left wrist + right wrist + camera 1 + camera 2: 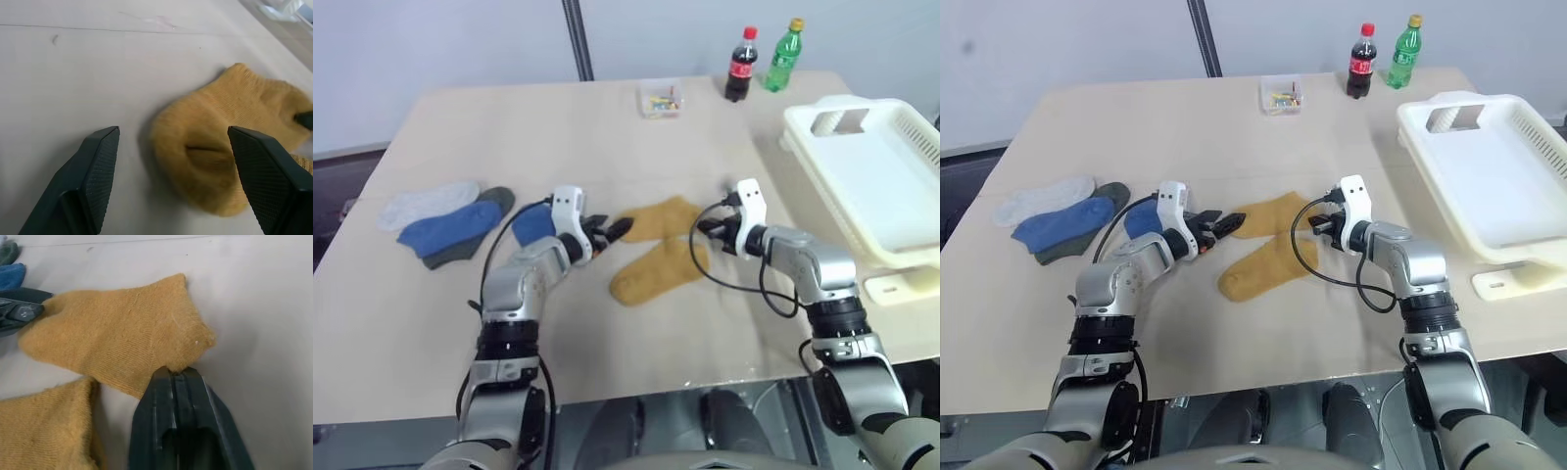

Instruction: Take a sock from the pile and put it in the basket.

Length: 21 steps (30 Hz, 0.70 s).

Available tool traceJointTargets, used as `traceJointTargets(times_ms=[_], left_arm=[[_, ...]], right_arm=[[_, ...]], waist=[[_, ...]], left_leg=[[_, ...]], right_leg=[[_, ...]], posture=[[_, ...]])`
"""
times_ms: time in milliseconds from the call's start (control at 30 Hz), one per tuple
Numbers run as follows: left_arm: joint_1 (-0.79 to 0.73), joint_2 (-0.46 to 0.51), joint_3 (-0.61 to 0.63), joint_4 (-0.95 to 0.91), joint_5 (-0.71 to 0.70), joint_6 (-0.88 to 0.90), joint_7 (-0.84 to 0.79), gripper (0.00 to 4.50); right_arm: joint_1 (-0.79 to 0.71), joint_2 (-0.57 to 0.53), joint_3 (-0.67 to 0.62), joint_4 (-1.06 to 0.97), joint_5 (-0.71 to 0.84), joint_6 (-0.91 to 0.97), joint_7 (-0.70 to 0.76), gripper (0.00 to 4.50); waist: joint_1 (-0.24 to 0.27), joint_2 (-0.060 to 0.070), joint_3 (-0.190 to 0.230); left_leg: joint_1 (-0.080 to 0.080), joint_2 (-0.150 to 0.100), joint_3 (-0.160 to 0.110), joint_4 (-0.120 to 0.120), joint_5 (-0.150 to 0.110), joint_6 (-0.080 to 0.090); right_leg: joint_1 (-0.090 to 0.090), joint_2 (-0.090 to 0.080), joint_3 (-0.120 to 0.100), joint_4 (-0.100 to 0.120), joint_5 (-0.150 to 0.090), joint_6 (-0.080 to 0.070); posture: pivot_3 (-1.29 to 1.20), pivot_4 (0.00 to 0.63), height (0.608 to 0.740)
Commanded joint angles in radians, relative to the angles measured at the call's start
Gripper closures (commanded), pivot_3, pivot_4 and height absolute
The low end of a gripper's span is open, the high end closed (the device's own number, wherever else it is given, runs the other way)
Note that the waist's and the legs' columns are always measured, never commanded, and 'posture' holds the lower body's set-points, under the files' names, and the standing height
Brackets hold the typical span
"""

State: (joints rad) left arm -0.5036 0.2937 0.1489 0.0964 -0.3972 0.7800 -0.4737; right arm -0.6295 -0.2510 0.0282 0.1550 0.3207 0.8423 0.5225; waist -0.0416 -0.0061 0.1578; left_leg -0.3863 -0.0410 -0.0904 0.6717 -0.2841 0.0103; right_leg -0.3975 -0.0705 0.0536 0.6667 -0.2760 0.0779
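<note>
Mustard-yellow sock [117,340] flat on desk [607,127], between both claws. Right claw [178,374] pinched shut on sock's edge. Left claw [173,147] spread open, fingers straddling opposite end. Second yellow sock [656,271] just beside. Basket [876,186] beyond right claw.

Two yellow socks [658,247] lie mid-tabletop. The pile [450,223] holds two blue socks [445,230], one white sock [423,204] and one grey-green sock [497,201]. There is one basket [881,176], two bottles [762,59] and one clear box [661,100].
</note>
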Motion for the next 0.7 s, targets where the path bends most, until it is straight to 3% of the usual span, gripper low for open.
traceJointTargets(times_ms=[33,233,433,700], left_arm=[[0.03,-0.005,-0.025,0.013,0.002,0.023,0.005,1.52],[0.033,-0.003,-0.032,0.01,0.008,0.019,0.006,4.34],[0.069,-0.008,0.011,-0.11,-0.05,0.06,0.016,4.43],[0.286,0.04,0.174,-0.621,-0.335,0.403,0.081,4.43]], right_arm=[[0.006,0.004,0.013,-0.021,-0.003,-0.033,0.008,4.5],[0.009,0.003,0.028,-0.028,-0.011,-0.054,0.01,4.5],[0.012,-0.006,0.034,-0.099,-0.004,-0.058,0.009,4.5],[0.118,-0.08,-0.008,-0.533,0.156,0.196,0.017,4.5]], waist=[[0.0,0.0,0.0],[0.002,0.0,0.0],[0.001,0.0,0.0],[-0.003,0.0,0.0]], left_leg=[[0.0,0.0,0.0,0.0,0.0,0.0],[0.0,0.0,0.0,0.0,0.0,0.0],[0.0,0.0,0.0,0.0,0.0,0.0],[-0.014,0.0,0.0,0.0,0.0,0.0]], right_leg=[[0.0,0.0,0.0,0.0,0.0,0.0],[0.0,0.0,0.0,0.0,0.0,0.0],[0.0,0.0,0.0,0.0,0.0,0.0],[-0.018,-0.001,0.0,0.01,0.0,0.0]], posture=[[0.0,0.15,0.74],[0.0,0.15,0.74],[0.0,0.15,0.74],[0.0,0.15,0.74]])
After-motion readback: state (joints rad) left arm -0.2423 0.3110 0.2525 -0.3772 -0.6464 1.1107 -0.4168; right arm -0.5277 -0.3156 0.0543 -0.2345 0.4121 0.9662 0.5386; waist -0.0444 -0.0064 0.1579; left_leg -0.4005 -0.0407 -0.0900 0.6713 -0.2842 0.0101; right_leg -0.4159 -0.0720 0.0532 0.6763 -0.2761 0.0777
